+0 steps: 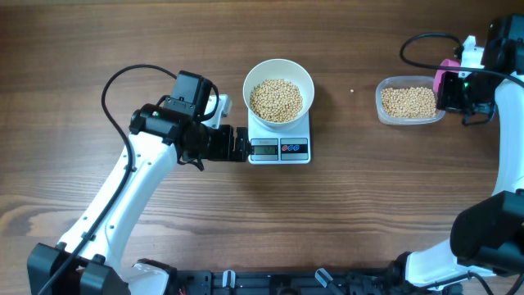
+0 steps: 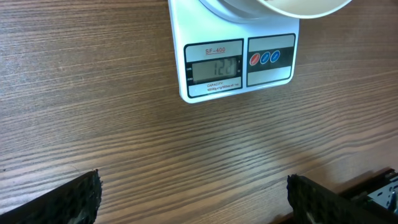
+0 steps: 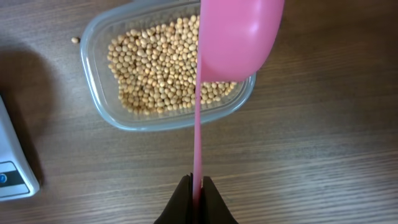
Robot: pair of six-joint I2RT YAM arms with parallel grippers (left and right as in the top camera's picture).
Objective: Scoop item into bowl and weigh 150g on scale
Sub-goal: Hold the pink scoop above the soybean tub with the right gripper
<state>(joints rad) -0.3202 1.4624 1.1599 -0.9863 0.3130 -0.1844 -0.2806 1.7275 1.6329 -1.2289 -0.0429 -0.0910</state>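
- The right gripper (image 3: 196, 200) is pinching its jaws tight on the thin handle of a pink scoop (image 3: 239, 37). The handle is running from the fingertips toward 12 o'clock in the right wrist view.
- The scoop's head is hanging over the 3 o'clock end of a clear plastic tub (image 3: 93, 93). Whether anything is lying in the scoop cannot be told.
- The tub is holding a shallow layer of tan beans (image 3: 155, 68), and a lone bean (image 3: 75, 40) is lying on the wood just off its 10 o'clock corner.
- The left gripper (image 2: 196, 202) is holding its jaws spread wide and gripping nothing. Its dark fingertip pads (image 2: 78, 199) are showing at 7 and 5 o'clock of the left wrist view, with bare wooden table (image 2: 93, 93) between them.
- The scale (image 2: 236, 62) is sitting toward 12 o'clock of those pads, apart from them. Its display (image 2: 214, 70) is showing digits too blurred to read with certainty.
- Seen from overhead, the left gripper is hovering near the scale's 9 o'clock side.
- The white bowl (image 1: 250, 82) is resting on the scale's platform and carrying a mound (image 1: 276, 100) of the same beans.
- The tub is lying at 3 o'clock of the bowl, well apart from it.
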